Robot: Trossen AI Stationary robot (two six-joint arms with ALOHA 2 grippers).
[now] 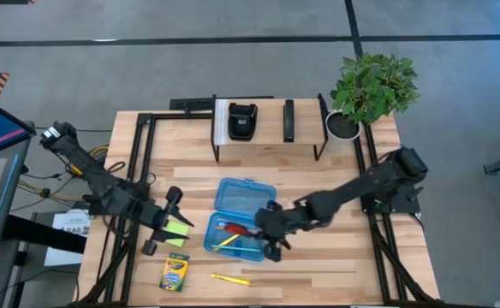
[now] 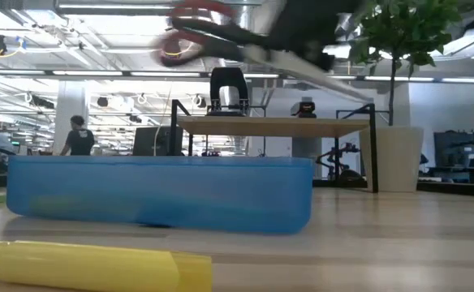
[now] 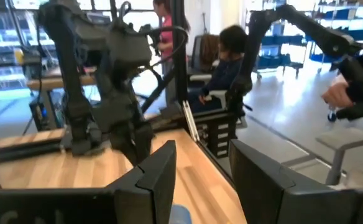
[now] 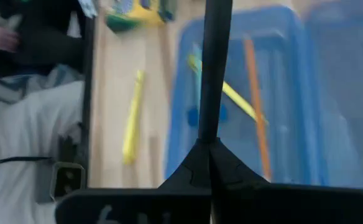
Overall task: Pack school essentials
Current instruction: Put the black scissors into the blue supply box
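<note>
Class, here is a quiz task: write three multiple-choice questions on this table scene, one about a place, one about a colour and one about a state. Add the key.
1. Where is the crayon box?
A on the rack
B on the table, near the highlighter
C in the plant pot

2. What colour is the highlighter?
A yellow
B purple
C white

3. How is the blue case?
A lid shut
B open
C upside down

Key: 1 B, the box lies on bare wood by the front edge. 2 A, it shows yellow from above. 3 B, the lid is folded back and the pencils show inside.
</note>
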